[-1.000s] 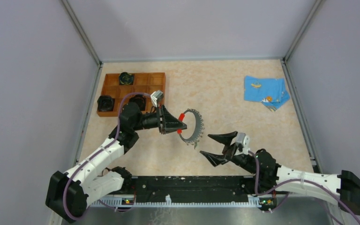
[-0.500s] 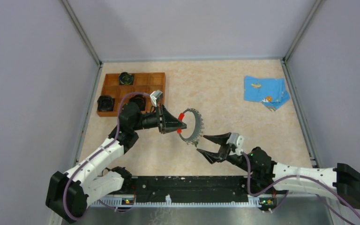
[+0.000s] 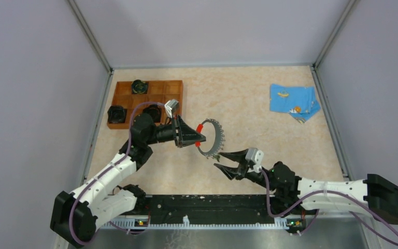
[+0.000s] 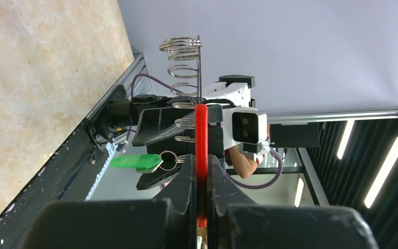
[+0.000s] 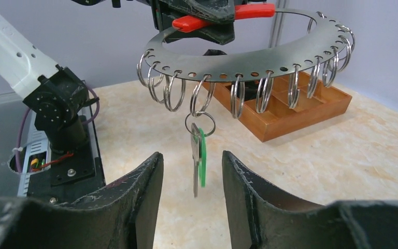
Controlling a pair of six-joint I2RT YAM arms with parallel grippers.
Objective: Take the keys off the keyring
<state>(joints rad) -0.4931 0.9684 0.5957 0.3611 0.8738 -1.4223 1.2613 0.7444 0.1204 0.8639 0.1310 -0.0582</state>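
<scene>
Grasp step in hand. The left gripper [image 4: 201, 166] clamps the keyring [image 5: 249, 57] by its red section. The right gripper [image 5: 192, 155], jaws parted, brackets the hanging key [image 5: 201, 155] without touching it. Next move, in my judgement: pinch the key squarely.

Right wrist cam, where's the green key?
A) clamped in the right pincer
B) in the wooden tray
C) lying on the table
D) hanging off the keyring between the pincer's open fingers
D: the key hangs from the keyring between the fingers of the right pincer, a gap on each side.
</scene>
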